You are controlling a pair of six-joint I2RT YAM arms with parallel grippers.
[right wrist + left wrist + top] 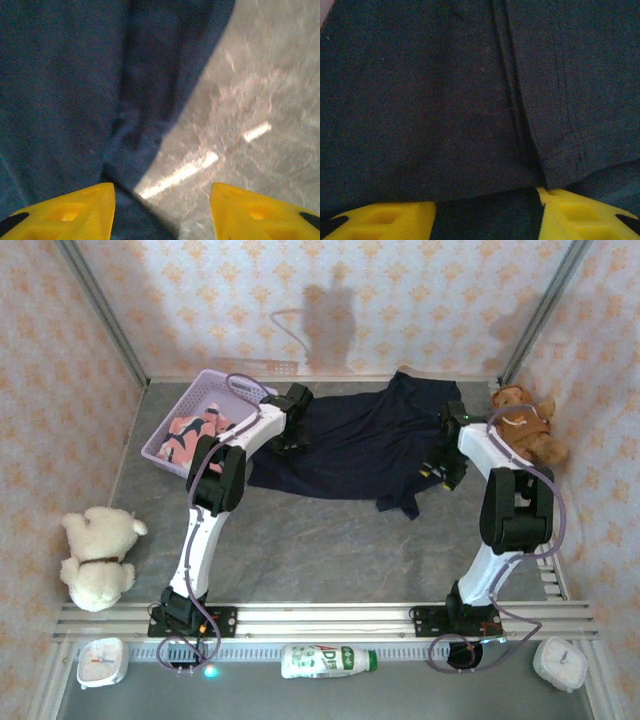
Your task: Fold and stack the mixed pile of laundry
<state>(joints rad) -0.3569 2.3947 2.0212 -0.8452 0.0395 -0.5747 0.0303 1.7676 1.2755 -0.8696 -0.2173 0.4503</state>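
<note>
- A large plain dark navy cloth garment (pixel 345 445) was seen from the top external camera, spread and rumpled across the far middle of the grey table (pixel 330 540), with one corner trailing toward the near side.
- A salmon-pink garment with a navy-and-white shark print (pixel 195 435) was found lying inside a lavender plastic lattice basket (pixel 215 378) at the far left, near the navy garment's left edge.
- From above, the left gripper (pixel 292 430) was placed over the navy garment's left edge and the right gripper (pixel 440 470) over its right edge, near the trailing corner. How the fingers stood could not be made out there.
- In the left wrist view, the left gripper's yellow fingers (pixel 385 220) were held apart, with navy cloth lying across the gap. A stitched hem and a lengthwise fold were shown close up — detail lost from above.
- In the blurred right wrist view, the right gripper's yellow fingers (pixel 75 210) were also held apart. The garment's edge ran between them, and bare table was shown beyond the right-hand finger.
- A cream plush teddy bear (pixel 100 555) at the left and a brown plush teddy bear (pixel 525 425) at the far right were seen from above.
</note>
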